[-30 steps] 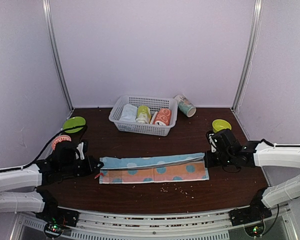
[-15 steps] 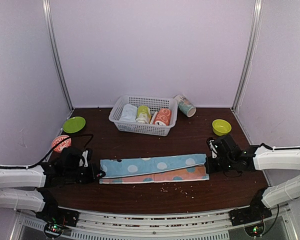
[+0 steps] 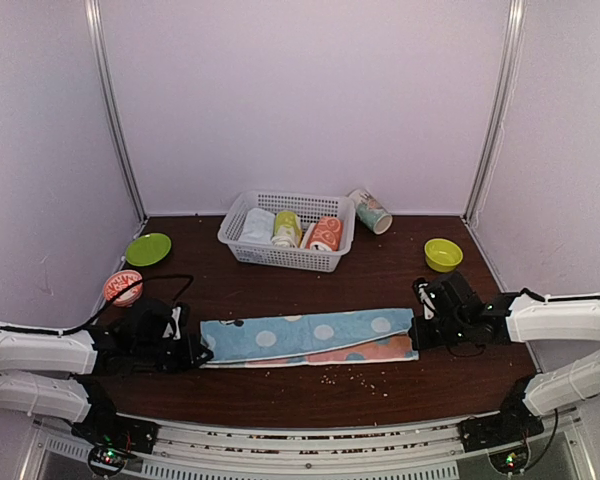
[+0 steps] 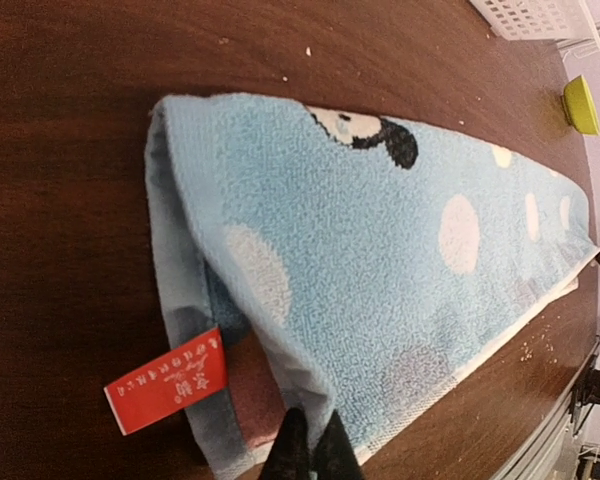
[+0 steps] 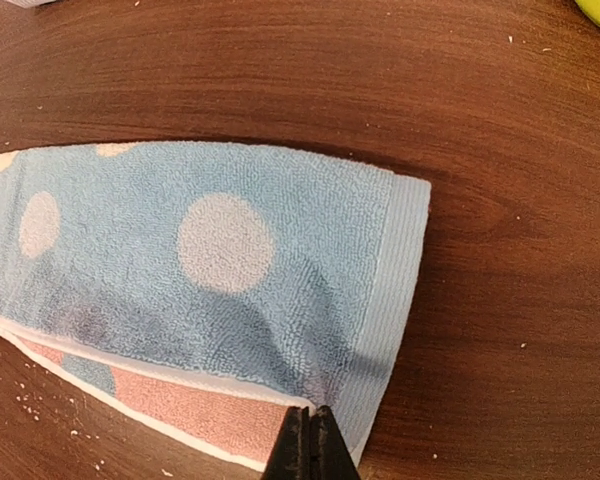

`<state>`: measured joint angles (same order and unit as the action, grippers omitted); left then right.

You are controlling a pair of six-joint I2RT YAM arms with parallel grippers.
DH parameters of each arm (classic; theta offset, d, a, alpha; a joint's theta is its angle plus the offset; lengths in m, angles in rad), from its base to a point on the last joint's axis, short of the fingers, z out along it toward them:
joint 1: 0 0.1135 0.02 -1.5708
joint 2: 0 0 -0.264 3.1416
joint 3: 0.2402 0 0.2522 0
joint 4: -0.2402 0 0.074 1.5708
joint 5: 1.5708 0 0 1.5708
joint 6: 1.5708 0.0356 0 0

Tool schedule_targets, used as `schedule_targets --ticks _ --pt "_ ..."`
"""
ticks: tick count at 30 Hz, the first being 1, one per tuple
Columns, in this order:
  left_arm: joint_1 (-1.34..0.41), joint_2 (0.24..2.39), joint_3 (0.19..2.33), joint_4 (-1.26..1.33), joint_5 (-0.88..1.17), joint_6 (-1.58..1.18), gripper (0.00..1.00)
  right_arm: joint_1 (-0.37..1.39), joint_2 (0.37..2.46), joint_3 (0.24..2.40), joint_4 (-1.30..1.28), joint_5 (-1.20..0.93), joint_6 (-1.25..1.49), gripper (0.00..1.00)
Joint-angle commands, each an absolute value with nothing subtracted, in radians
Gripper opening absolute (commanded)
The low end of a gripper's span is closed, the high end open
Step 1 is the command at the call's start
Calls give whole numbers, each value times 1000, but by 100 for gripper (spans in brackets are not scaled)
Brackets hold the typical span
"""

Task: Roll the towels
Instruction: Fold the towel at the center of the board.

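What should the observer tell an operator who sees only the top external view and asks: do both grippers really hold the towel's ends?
Observer: Yes for the left gripper: its wrist view shows shut fingertips pinching the folded top layer of the towel.
Operator: And the right?
Observer: The right gripper is shut on the blue layer's near corner.
Operator: Anything hidden from me?
Observer: A red label sticks out at the left end.
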<state>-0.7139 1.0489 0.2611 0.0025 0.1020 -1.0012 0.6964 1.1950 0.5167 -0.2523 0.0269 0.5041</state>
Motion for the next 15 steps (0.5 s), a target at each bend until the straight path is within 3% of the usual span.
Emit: schedule_targets --ticks 1,15 --pt "-719 1037 291 -6 63 -1003 0 705 1182 504 -240 28 516 0" --pt "-709 1040 462 -166 -68 -921 0 710 1191 511 -214 25 536 0"
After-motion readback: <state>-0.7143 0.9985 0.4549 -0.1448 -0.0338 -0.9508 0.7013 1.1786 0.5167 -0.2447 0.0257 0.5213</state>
